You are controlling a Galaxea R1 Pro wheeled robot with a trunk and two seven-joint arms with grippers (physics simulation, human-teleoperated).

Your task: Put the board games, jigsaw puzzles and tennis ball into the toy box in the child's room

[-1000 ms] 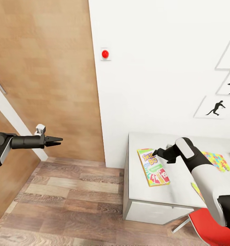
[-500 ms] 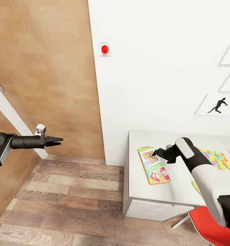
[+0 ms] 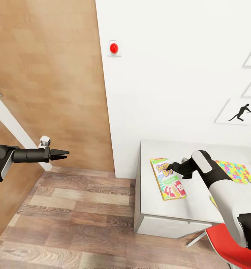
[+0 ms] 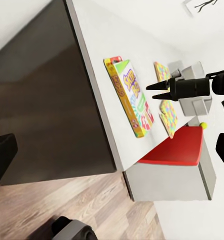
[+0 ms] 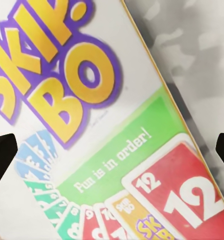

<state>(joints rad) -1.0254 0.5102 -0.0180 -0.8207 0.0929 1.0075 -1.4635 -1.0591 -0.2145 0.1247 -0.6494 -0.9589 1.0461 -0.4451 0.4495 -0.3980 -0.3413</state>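
At the left end of the white table (image 3: 185, 211), found the Skip-Bo board game (image 3: 168, 179) lying flat, its long side running near to far, close to the table's left edge. Held the right gripper (image 3: 171, 166) low over the far half of that box, pointing left, with its fingertips (image 5: 2, 160) spread wide to either side of the printed lid and gripping nothing. Could not tell from the head view whether the tips touched the lid. Kept the left gripper (image 3: 63, 152) out over the wooden floor, well apart from the table, also parted and empty. Noted a jigsaw puzzle (image 3: 235, 171) further right on the table, beside the right forearm, and, through the left wrist camera, a tennis ball (image 4: 203, 125) beyond the red chair (image 3: 233, 250).

Judged the risks as follows. Might fail to get a grip at all: a thin box flat on the table offers little edge from above. Might jam the fingertips on the lid by pressing down too hard. Might shove the box leftward off the table by nudging rather than pinching. Might sweep the puzzle with the forearm when swinging right toward the toy box.
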